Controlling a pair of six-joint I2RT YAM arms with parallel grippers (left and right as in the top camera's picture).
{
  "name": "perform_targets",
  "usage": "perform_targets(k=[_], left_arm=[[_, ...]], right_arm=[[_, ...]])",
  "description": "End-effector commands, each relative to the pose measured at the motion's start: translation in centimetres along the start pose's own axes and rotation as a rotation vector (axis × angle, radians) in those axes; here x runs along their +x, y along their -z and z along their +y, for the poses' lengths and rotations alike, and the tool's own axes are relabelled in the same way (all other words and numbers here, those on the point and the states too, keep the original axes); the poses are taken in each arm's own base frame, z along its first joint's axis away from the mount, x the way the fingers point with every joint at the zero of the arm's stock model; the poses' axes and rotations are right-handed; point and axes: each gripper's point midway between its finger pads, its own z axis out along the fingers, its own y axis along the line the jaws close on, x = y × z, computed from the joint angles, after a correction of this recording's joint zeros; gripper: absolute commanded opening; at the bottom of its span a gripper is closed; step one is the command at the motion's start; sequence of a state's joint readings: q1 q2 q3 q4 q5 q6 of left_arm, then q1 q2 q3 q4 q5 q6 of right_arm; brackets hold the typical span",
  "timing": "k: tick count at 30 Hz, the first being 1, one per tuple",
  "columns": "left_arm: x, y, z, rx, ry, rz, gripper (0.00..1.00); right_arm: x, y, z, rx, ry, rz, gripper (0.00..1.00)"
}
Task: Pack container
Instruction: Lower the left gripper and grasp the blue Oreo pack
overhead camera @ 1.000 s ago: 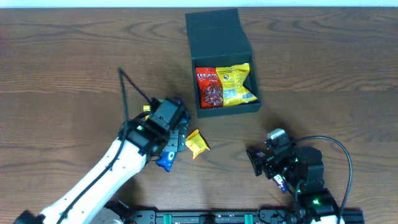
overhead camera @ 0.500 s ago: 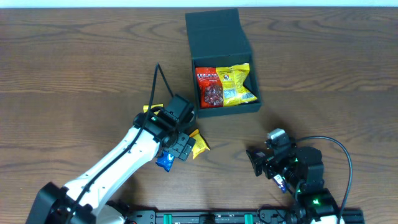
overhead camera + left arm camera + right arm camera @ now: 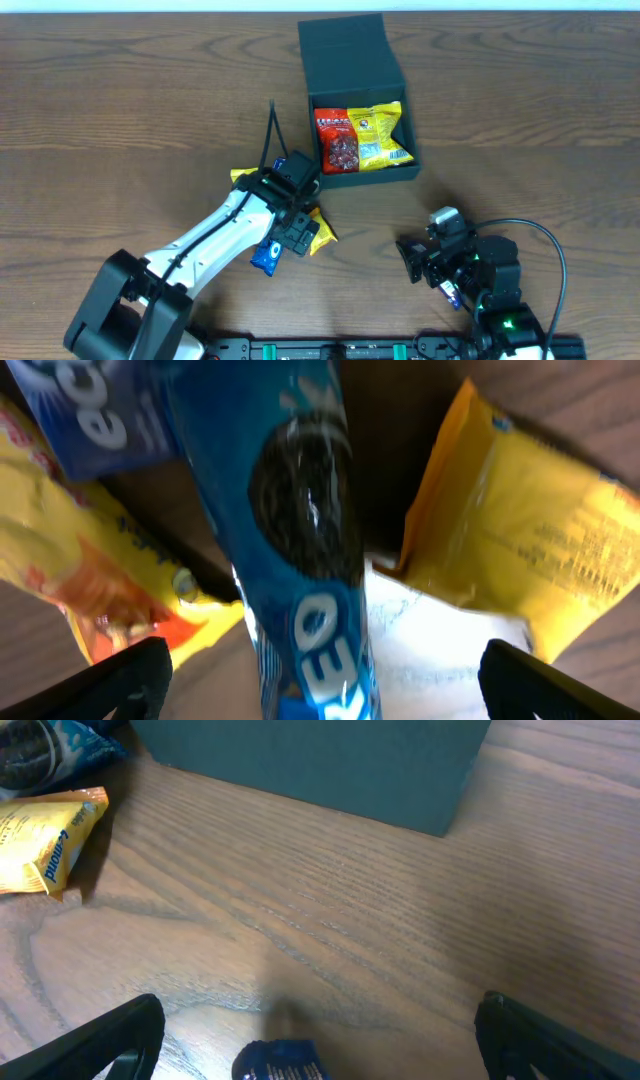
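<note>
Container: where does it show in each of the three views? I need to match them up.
Overhead: container at top centre, flap open, snack packets inside.
Left wrist: not in it.
Right wrist: its dark wall, top centre.
Shared landmark: yellow packet on the table, overhead centre, right-wrist left edge.

Table [image 3: 120, 120]: dark wood, visible grain, low sheen.
Container [image 3: 350, 60]: matt teal-black cardboard.
Oreo packet [image 3: 310, 510], directly under the left gripper [image 3: 320, 685]: glossy blue plastic film, glare streaks.
Yellow packet [image 3: 510, 540], just beside it: shiny, crinkled film.
Gripper fingers [image 3: 110, 680]: matt black plastic.
Left arm [image 3: 210, 240]: smooth white plastic shell.
</note>
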State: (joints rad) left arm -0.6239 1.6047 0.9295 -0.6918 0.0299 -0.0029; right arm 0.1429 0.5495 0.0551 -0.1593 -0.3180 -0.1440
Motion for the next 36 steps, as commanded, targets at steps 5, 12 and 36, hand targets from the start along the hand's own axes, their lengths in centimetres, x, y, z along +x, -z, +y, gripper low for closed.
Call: perform_targets(k=[5, 12, 36], left_arm=[[0.6, -1.8, 0.1, -0.01, 0.001, 0.056, 0.88], [0.6, -2.4, 0.1, -0.012, 0.001, 0.064, 0.76], [0.4, -2.5, 0.1, -0.011, 0.003, 0.051, 0.41]], right_arm=[[0.2, 0.0, -0.1, 0.005, 0.006, 0.002, 0.99], [0.2, 0.0, -0.1, 0.005, 0.006, 0.002, 0.99], [0.2, 0.0, -0.1, 0.005, 0.006, 0.002, 0.99]])
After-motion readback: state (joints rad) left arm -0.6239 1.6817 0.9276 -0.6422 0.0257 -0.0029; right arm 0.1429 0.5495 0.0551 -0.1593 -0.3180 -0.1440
